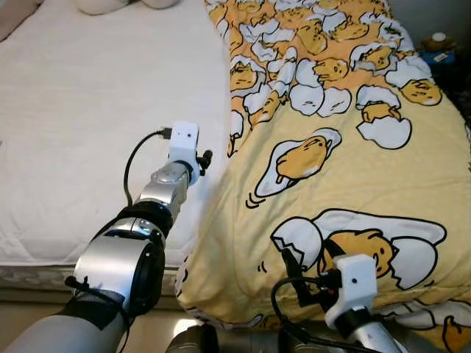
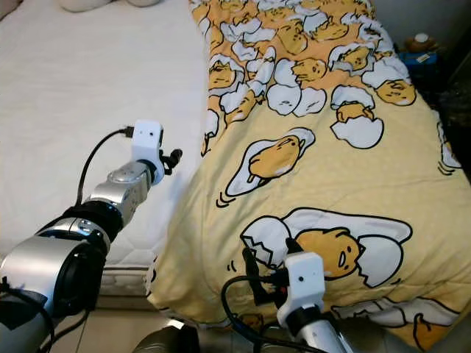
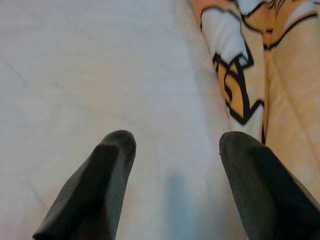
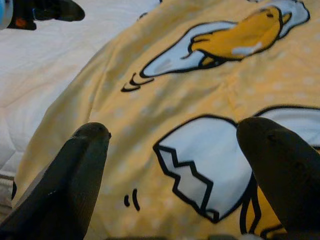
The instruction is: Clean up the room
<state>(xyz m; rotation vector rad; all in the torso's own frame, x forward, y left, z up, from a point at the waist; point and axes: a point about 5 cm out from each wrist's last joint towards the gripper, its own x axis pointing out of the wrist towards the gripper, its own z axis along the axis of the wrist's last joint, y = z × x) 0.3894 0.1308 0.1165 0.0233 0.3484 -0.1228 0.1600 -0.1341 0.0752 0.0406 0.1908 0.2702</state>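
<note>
A: Why is the quilt [image 1: 346, 147] bunched over on the right like that?

B: It covers only the right half of the bed. The white sheet [image 1: 96, 125] on the left lies bare, and the quilt's left edge runs as a folded ridge down the middle. My guess is that tidying here means spreading it back across the sheet.

A: And the arms?

B: Both reach out over the bed. The left gripper [image 3: 175, 165] hovers low over the sheet, just left of that ridge. In its wrist view the two fingers [image 3: 95, 190] stand well apart with nothing between them, and the quilt's printed edge lies just beyond the right-hand finger.

A: So it isn't touching the edge?

B: Close beside it, but I can't tell whether there is contact. From the head views it sits right at the fold, about halfway up the bed.

A: The right one?

B: The right gripper [image 4: 172, 160] is at the near end, over the quilt's near part, well to the right of its near left corner. Its fingers are spread too, empty, with an eggshell print [image 4: 205, 165] lying between them.

A: Why there?

B: I'd judge it's placed to pinch the near part while the left takes the edge farther up, so the two can pull the quilt leftward together.

A: Anything else around?

B: Pillows [image 1: 125, 4] at the far end, and some small things on a stand [image 1: 440, 50] at the far right, too small to name.
</note>
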